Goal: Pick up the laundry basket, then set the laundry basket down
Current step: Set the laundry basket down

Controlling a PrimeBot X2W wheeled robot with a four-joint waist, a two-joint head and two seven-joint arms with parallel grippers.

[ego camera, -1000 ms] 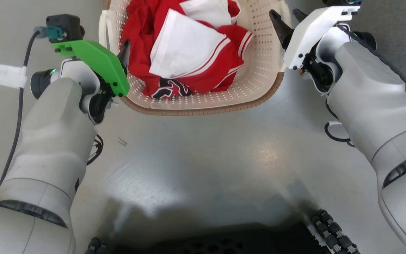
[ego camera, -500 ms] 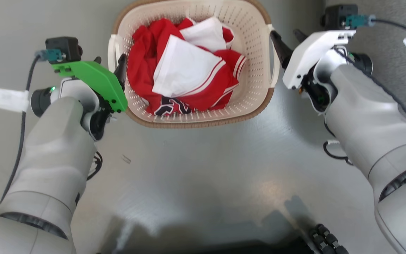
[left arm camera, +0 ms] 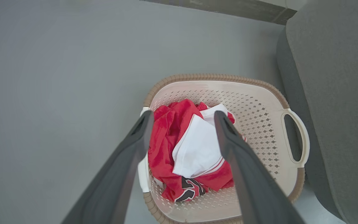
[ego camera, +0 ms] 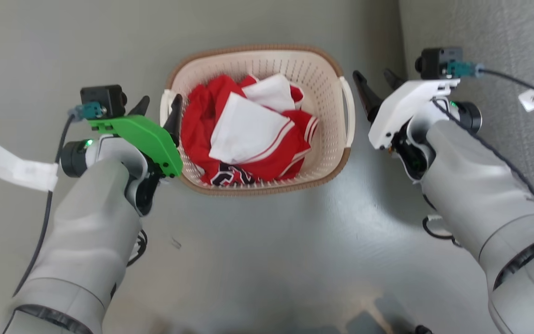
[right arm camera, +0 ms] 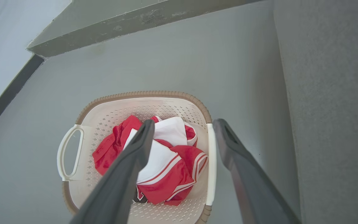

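Beside the cream-white perforated laundry basket [ego camera: 323, 76], left claw [ego camera: 160, 104] and right claw [ego camera: 371, 75] are hovering released; uneven gripping risks tipping it.

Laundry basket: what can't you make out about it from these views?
Laundry basket bottom: buried under the red-and-white clothes, all views.
Left handle: left wrist view, partly behind a finger; head view, left gripper overlaps it, contact unclear.
Near rim: cut by the bottom edge in both wrist views.
Dark print on clothes: crumpled, unreadable.
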